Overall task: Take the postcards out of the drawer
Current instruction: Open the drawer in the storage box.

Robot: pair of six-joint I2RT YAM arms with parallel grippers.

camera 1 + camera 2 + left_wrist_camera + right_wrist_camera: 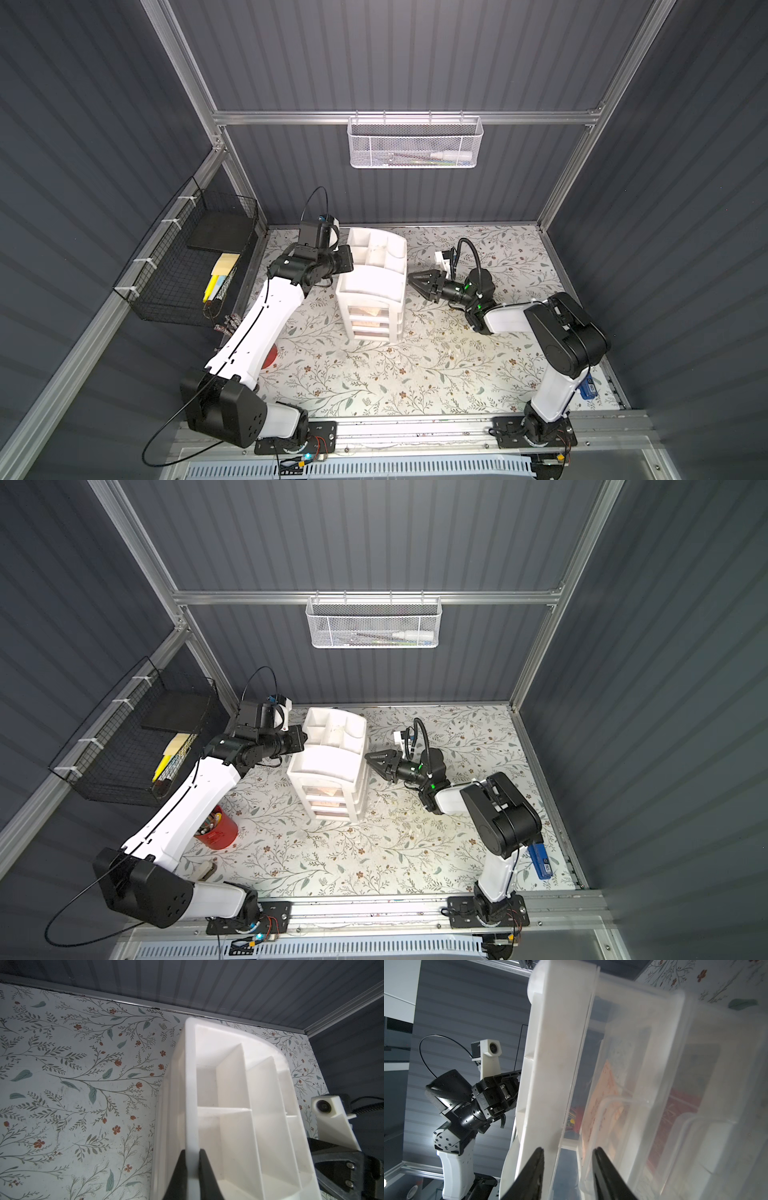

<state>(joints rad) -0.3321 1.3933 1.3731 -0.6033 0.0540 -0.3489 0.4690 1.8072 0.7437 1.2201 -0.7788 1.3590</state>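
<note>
- Left claw (pixel 191 1154) pinches the organizer (pixel 372 274) rim wall.
- Right claw (pixel 568 1152) is spread, its fingertips astride the organizer's side edge.
- Postcards (pixel 604 1105) lie inside the clear drawers (pixel 643 1064): peach in one, red in the next.
- Organizer stands on the tabletop (pixel 415 374).

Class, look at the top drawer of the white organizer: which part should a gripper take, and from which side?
Probably its front edge, approached from the right, the side facing the right arm. Only that face of the top drawer is exposed; the white organizer, clamped by the left gripper, encloses the rest.
</note>
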